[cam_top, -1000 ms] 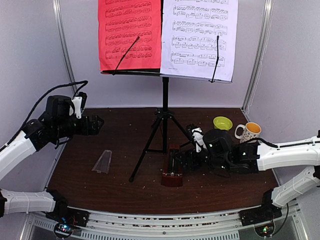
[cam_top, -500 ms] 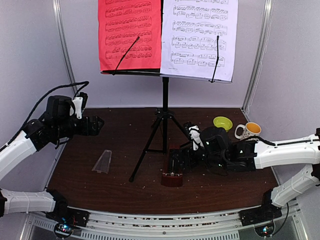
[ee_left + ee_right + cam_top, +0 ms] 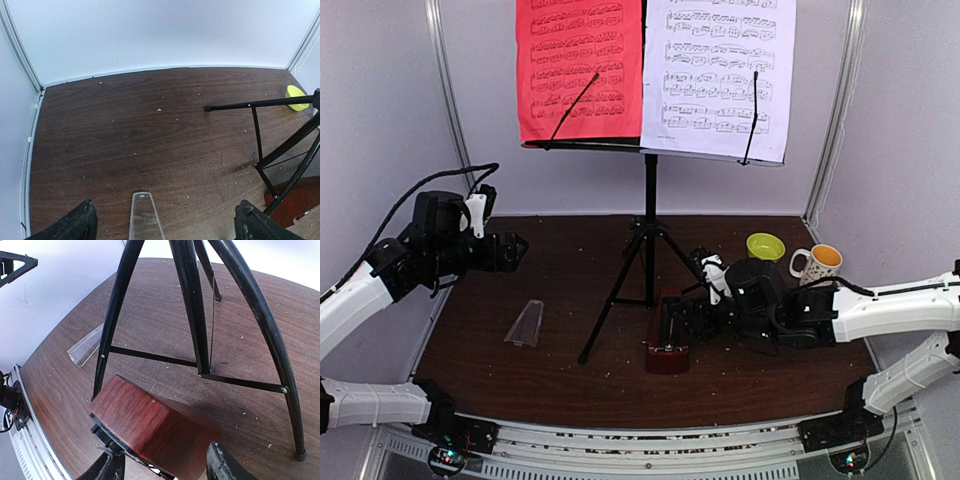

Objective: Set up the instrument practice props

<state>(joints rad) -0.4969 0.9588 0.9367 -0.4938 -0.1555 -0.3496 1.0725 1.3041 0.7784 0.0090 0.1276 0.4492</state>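
The black tripod music stand (image 3: 649, 200) stands mid-table, with the red sheet (image 3: 580, 70) and the white sheet (image 3: 720, 75) side by side on its desk. The red-brown metronome (image 3: 667, 352) is held tilted above the table by the stand's front leg, without its cover. My right gripper (image 3: 688, 318) is closed around it. In the right wrist view the metronome (image 3: 150, 425) sits between my fingers (image 3: 165, 467). The clear cover (image 3: 525, 323) lies flat at front left. My left gripper (image 3: 515, 248) is open and empty, raised above the cover (image 3: 145, 220), which lies well below its fingertips (image 3: 165, 227).
A green bowl (image 3: 766, 246) and a spotted mug (image 3: 817, 262) stand at the back right, behind my right arm. The tripod legs (image 3: 190, 305) spread just beyond the metronome and also show in the left wrist view (image 3: 280, 145). White walls close in the table.
My right gripper and the metronome shifted slightly left, then back right, with the metronome's tilt changing a little. The left arm has not moved.
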